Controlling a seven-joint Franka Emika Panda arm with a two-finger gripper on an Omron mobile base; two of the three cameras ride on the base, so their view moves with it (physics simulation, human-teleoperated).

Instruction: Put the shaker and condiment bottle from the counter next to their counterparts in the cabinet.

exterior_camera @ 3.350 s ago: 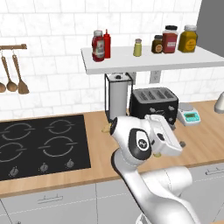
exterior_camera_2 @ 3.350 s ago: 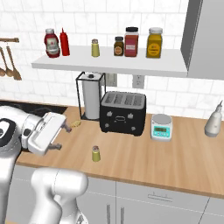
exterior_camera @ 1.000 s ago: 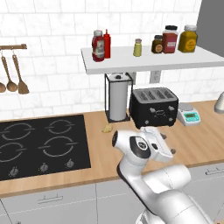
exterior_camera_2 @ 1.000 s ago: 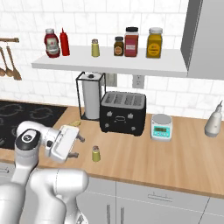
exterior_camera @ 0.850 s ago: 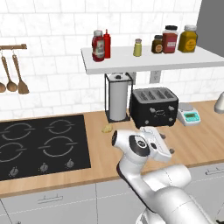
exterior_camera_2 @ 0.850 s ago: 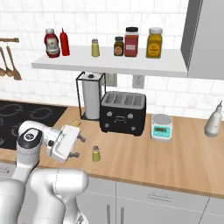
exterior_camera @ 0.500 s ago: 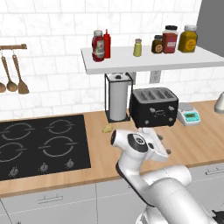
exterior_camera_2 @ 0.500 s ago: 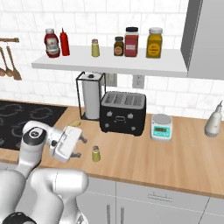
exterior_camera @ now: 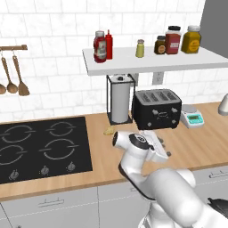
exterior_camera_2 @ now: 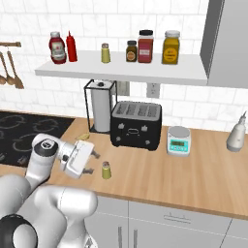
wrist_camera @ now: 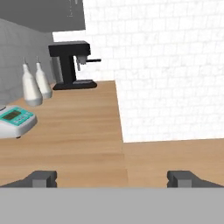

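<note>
Low in the right base view, the gripper hangs with fingers spread apart and empty. The shaker stands upright on the counter just right of the fingertips. Farther up, the cabinet holds the condiment bottle.

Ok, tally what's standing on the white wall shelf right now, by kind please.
Red bottles: 2, the condiment bottle and the squeeze bottle
Shakers: 1, the olive shaker
Jars: 3, the dark jar, red jar, amber jar
Total: 6
</note>
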